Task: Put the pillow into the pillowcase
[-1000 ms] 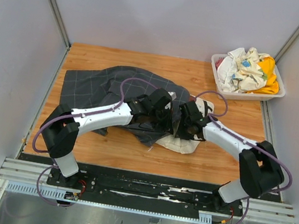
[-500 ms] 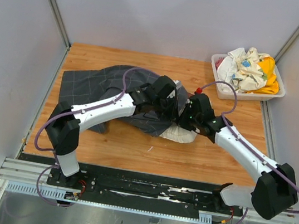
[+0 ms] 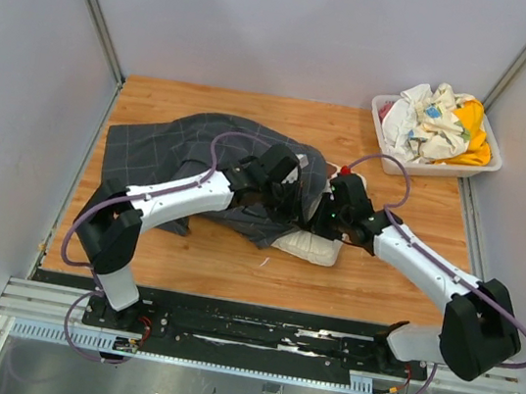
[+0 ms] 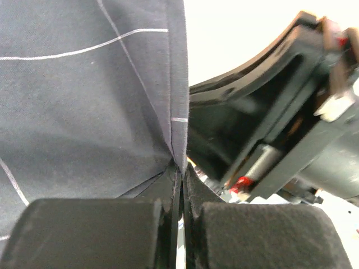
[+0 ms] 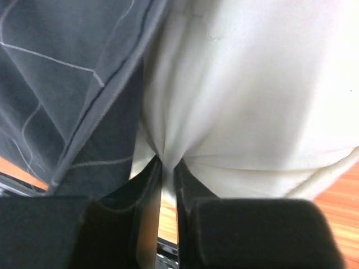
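**Fingers [image 4: 90, 232] clamped, both arms**

L gripper [image 4: 180, 188] pinches pillowcase [image 3: 176, 149] hem; R gripper [image 5: 167, 171] pinches pillow [image 3: 312, 248], which lies partly under case edge. Best: hold hem high, feed pillow left into mouth slowly, w/o bunching.

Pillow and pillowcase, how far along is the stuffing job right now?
Partly done: one end of the pillow looks tucked under the pillowcase opening, while the other end sticks out on the table. In hand: the left gripper pinches the pillowcase hem, and the right gripper pinches the pillow's fabric. Left: push the exposed end in and pull the case over it.
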Robot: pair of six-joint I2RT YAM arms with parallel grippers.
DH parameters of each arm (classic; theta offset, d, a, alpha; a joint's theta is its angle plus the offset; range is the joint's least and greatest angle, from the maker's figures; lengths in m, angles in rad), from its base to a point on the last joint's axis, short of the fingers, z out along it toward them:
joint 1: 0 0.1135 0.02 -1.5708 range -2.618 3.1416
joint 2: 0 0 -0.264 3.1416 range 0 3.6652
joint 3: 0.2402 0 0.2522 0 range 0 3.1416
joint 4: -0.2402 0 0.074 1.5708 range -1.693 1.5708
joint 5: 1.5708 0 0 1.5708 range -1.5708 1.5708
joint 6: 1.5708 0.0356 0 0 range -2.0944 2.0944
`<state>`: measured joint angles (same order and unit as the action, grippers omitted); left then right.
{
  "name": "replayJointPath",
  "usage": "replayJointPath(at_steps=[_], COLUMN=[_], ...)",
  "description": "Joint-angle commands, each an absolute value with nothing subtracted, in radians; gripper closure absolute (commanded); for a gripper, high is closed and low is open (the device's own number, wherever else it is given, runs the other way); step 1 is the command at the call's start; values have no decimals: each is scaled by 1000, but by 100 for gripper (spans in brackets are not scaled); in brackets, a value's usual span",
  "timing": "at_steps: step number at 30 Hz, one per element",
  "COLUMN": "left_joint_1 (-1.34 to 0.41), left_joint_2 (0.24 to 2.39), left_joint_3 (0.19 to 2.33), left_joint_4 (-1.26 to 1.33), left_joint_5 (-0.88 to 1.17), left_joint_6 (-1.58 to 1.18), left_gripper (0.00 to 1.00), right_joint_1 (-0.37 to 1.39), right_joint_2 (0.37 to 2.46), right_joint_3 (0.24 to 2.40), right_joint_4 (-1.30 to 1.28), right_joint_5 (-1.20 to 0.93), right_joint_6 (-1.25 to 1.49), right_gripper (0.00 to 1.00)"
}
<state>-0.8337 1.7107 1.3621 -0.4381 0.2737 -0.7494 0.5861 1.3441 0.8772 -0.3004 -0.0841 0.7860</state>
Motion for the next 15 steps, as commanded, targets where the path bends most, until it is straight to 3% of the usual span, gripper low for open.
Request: replayJointPath(at_steps=[1, 3, 7, 15], left_joint_1=[-848, -848, -847, -830], left_joint_2=[1619, 1597, 1579, 1717], left_joint_3=[1252, 1226, 1288, 1642], left_joint_4=[-318, -325, -438, -655], left_joint_5=[323, 300, 198, -23], left_joint_6=[-785, -782, -720, -534], left_gripper=[95, 81, 56, 44], right_joint_1=[592, 592, 586, 492], right_joint_2=[1277, 1253, 1185, 1087], right_joint_3=[844, 843, 877, 986], right_joint_4=[-287, -332, -418, -589], right_joint_5=[-132, -112, -55, 126], right_joint_6=[796, 786, 753, 716], right_gripper=[74, 56, 42, 36])
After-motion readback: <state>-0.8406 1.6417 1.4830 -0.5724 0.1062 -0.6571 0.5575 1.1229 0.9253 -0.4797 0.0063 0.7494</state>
